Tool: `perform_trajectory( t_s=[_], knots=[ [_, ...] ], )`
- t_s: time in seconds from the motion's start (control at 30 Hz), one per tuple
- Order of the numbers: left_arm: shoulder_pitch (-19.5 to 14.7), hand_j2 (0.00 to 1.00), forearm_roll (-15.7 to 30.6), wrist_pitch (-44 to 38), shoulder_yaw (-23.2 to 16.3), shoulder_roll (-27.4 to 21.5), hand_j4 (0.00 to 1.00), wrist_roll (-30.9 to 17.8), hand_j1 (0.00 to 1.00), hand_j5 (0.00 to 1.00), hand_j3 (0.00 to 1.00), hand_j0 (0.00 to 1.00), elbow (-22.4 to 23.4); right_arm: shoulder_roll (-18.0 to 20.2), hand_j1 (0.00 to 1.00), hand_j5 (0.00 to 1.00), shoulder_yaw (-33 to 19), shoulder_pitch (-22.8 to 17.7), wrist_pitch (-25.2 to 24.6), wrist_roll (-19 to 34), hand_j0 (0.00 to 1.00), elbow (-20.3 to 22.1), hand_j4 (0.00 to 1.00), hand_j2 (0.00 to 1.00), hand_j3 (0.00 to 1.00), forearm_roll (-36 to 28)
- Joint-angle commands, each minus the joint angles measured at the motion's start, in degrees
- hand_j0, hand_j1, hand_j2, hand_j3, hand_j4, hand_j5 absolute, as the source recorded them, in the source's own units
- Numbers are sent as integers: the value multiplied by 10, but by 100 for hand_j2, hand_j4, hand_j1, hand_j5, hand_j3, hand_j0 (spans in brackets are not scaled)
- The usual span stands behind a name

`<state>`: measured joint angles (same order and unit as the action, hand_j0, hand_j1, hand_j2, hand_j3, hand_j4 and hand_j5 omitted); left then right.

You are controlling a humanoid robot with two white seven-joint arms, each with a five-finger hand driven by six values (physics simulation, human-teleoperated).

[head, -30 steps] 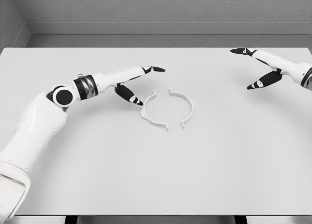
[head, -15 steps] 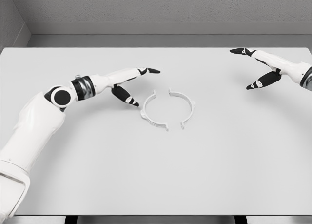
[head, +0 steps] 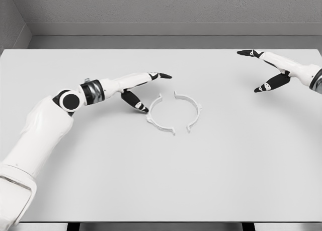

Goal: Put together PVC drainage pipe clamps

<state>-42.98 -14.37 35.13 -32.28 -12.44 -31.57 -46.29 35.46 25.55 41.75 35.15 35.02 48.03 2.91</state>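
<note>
Bench: a plain white bench fills most of the head view, with a grey wall behind its far edge.
Left clamp half: a white half-ring lies flat near the middle of the bench, its open side facing right, with small tabs at its ends.
Right clamp half: a matching white half-ring lies just beside the first, its open side facing left. The two halves face each other and outline a circle, but a gap shows at the far ends and another at the near ends, so they are apart and not joined.
Left hand: the left hand reaches in from the bench's left side, its fingers extended and released, holding nothing. The dark-tipped forefinger points toward the right, just beyond the far end of the left clamp half. The thumb angles down just beside the outer curve of that half; whether it touches cannot be told.
Right hand: the right hand hovers near the far right corner of the bench, well apart from both halves, fingers spread and released, grasping nothing.
</note>
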Motion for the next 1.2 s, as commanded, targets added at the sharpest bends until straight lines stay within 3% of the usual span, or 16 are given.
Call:
perform_trajectory(
  t_s=[0.0, 0.7, 0.83, 1.17],
  knots=[
    [0, 100, 4, -1, 0, 3, 100, 0, 100, 100, 100, 100, -1, 0, 100, 100, -1, 0, -1, 0, 100, 0, 100, 100, 100, -5],
    [-4, 100, 3, -1, -1, 17, 100, 0, 100, 100, 100, 100, -6, 0, 100, 100, -1, 0, -1, 0, 100, 3, 100, 100, 100, -5],
    [-6, 100, 8, -1, 7, -6, 100, 1, 100, 100, 100, 100, -18, 0, 100, 100, -1, 0, -1, 0, 100, 3, 100, 100, 100, -5],
    [-8, 100, -39, -1, 8, 18, 100, 1, 100, 100, 100, 100, 8, 0, 100, 100, -1, 0, -1, 0, 100, 3, 100, 100, 100, -5]
  ],
)
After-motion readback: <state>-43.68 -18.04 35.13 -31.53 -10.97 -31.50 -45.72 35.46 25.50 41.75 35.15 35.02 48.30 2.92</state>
